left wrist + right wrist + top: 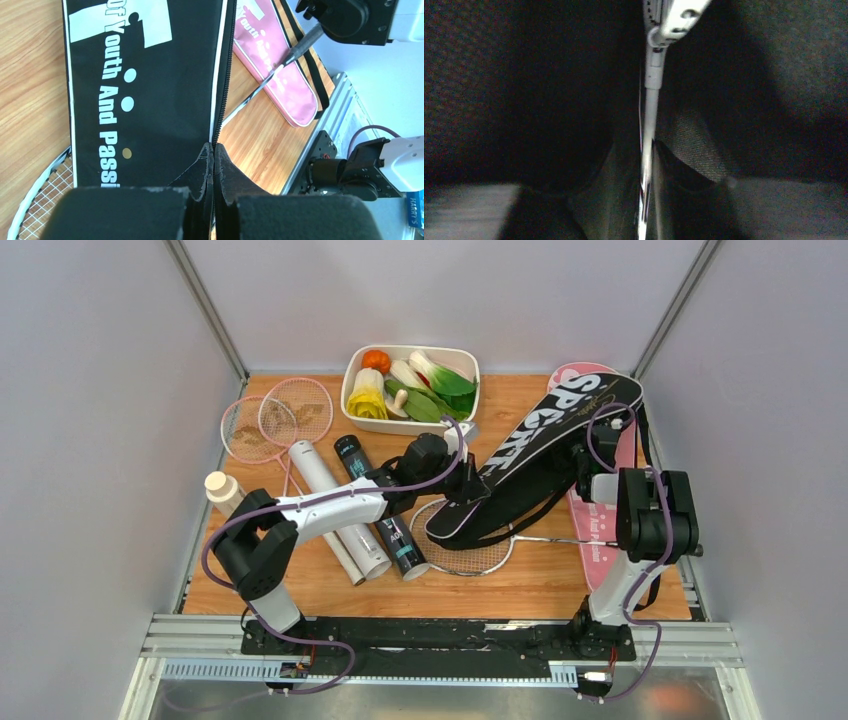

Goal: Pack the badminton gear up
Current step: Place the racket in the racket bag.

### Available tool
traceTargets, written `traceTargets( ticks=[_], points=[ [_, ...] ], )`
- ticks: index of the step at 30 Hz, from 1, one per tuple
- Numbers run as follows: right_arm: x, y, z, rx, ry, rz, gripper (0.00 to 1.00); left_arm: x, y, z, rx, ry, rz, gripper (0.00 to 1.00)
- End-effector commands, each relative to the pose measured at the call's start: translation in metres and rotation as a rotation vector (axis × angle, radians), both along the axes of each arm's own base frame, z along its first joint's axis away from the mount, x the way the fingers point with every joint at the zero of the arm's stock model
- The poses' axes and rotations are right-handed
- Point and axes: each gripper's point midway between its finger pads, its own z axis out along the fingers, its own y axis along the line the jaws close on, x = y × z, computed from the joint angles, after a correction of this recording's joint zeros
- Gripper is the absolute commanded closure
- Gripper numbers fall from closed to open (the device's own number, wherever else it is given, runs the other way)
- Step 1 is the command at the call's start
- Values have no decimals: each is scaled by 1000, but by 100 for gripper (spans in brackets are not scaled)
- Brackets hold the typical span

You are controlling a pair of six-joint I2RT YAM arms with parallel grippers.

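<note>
A black "SPORT" cover (pixel 540 455) lies slanted across the table and over a pink cover (pixel 600 550). A silver racquet (pixel 462 552) lies with its head sticking out under the black cover's near end. My left gripper (pixel 466 490) is shut on the zipper edge of the black cover (pixel 145 90), its fingertips (pixel 207 162) pinched together. My right gripper (pixel 598 515) is partly open around another racquet's shaft (pixel 649 110) inside the black cover, in near darkness. Two pink racquets (pixel 280 420), a white tube (pixel 330 510) and a black tube (pixel 385 515) lie at the left. No shuttlecocks show.
A white tray of toy vegetables (pixel 352 375) stands at the back centre. A small clear bottle with a cream cap (pixel 222 490) stands at the left edge. Grey walls close in the table on both sides. The metal rail (pixel 440 640) runs along the near edge.
</note>
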Motion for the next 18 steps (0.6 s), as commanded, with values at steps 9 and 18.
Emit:
traceTargets(
  ticks=[9,18],
  points=[
    [-48,28,14,-327,66,415,36,44,-3,-2,58,-40,151,100],
    [-98,14,49,-572,50,618,32,59,-6,-2,59,-48,198,100]
  ],
)
